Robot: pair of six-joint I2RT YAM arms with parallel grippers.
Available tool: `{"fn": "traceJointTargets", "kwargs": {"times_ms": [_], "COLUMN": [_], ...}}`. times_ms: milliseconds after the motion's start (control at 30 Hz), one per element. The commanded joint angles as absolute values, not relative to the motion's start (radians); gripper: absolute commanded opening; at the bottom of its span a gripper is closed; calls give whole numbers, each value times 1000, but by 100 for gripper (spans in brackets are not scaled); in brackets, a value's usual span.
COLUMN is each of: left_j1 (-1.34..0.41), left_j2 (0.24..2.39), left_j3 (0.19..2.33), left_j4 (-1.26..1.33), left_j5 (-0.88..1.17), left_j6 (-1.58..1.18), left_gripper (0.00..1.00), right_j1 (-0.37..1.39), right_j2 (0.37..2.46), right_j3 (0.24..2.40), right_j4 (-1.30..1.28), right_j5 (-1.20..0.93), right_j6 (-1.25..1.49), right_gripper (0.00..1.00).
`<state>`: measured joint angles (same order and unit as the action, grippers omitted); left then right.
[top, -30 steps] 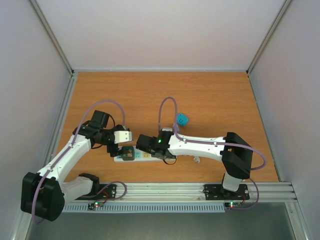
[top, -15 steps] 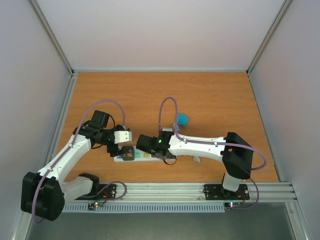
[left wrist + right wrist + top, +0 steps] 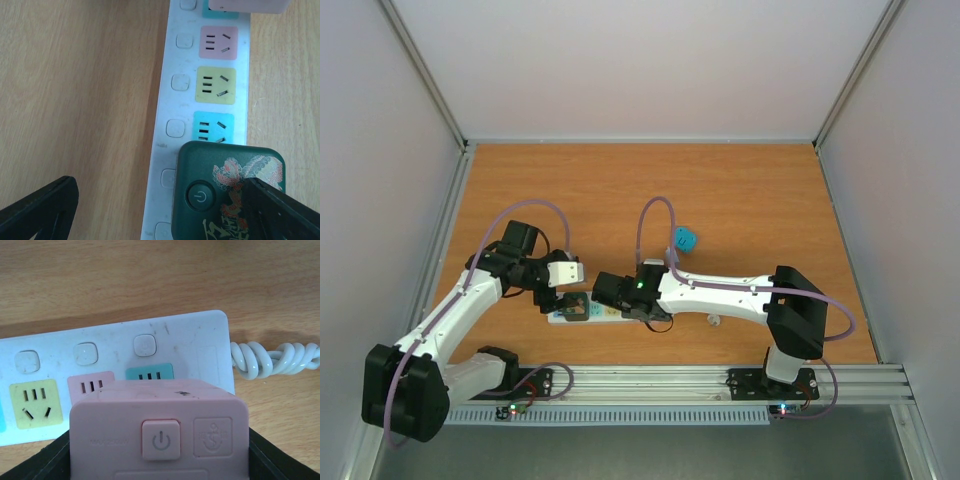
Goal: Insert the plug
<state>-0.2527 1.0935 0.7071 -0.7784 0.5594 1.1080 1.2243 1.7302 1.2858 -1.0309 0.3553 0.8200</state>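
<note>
Clamping the pink plug are the right jaws.

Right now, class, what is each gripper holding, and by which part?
The right gripper grips the pink plug by its sides; the left gripper, open, holds nothing.

- The power strip was white and long. It lay flat, with the coloured sockets facing up and a small button beside each one.
- The green plug, with a power button and a red pattern, sat on the strip just beside a teal socket.
- The pink plug was over the strip near its cord end and partly covered a teal socket.
</note>
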Motion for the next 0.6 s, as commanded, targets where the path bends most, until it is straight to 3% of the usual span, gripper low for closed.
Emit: {"fn": "traceJointTargets", "kwargs": {"times_ms": [0,567], "left_j1": [-247,-247], "left_j2": [1079,1073], "left_j3": [705,708], "left_j4": [-786,-792], "left_j5": [554,551], "left_j6": [1120,1121], "left_gripper": [90,90], "right_j1": [1233,1233], "right_j2": [1738,1767], "right_j3": [1289,1275], "right_j4": [-1064,-1000], "right_j5": [390,388], "right_j6": [855,847], "right_gripper": [1,1]}}
